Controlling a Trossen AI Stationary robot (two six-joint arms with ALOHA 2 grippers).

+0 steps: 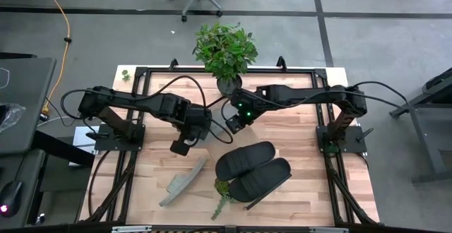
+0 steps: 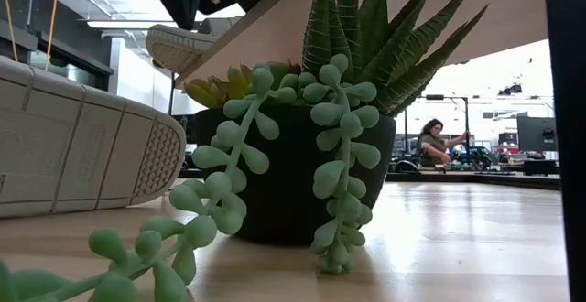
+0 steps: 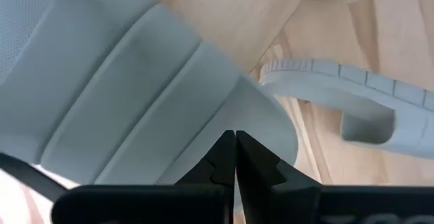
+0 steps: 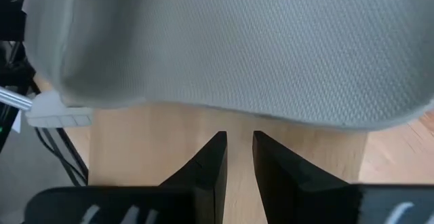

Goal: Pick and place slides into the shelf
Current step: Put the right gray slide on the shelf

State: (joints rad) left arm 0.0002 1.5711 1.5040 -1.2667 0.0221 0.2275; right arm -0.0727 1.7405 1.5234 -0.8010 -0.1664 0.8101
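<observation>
One light grey slide (image 3: 135,95) (image 4: 237,41) lies on the light-wood shelf (image 4: 169,136) (image 2: 522,9), and its end shows over the board's edge (image 2: 174,46). In the high view the arms hide it. My left gripper (image 1: 180,147) (image 3: 235,137) is shut right at this slide's strap. My right gripper (image 1: 232,125) (image 4: 239,139) is narrowly open over the board, just short of the slide. The second grey slide (image 1: 182,181) (image 3: 352,91) (image 2: 73,137) lies on its side on the table. Two black slides (image 1: 244,159) (image 1: 263,178) lie side by side on the shelf's near right. My left gripper's shut fingertips (image 3: 227,146) stand in front of the rounded edge of the grey slide's strap (image 3: 268,125). I cannot tell whether they touch it.
A leafy potted plant (image 1: 224,49) stands at the far middle. A small dark pot of succulents (image 1: 221,188) (image 2: 293,174) stands beside the fallen grey slide. Cables loop between the two arms. A person sits in the room far behind the table (image 2: 435,142).
</observation>
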